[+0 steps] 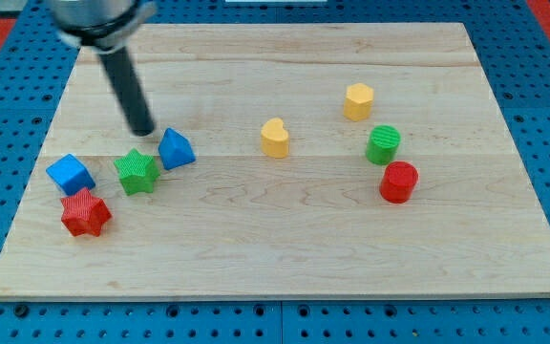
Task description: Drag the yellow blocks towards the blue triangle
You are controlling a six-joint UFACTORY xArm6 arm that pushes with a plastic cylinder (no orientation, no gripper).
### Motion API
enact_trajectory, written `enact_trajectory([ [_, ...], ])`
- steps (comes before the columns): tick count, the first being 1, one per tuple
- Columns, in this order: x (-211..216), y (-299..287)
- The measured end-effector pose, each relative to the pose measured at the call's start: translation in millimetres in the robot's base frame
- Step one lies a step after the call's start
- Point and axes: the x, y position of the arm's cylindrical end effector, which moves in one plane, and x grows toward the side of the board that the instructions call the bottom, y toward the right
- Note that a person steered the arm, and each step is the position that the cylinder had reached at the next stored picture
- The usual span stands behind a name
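The blue triangle [176, 149] lies left of the board's middle. A yellow heart-shaped block [275, 138] sits to its right, near the centre. A yellow hexagonal block [358, 101] sits further right and higher up. My tip [142, 130] rests on the board just up and left of the blue triangle, close to it, and above the green star [137, 172]. The rod slants up to the view's top left.
A blue cube [70, 174] and a red star [85, 212] lie at the left. A green cylinder [384, 144] and a red cylinder [398, 182] stand at the right. The wooden board [285, 258] lies on a blue pegboard.
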Motion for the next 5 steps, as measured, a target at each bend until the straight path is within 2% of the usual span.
enact_trajectory([
  [1,6.2,43.8],
  [2,38.3,2.1],
  [3,49.6,-28.7],
  [4,-3.5,-1.9],
  [5,-39.4,44.8],
])
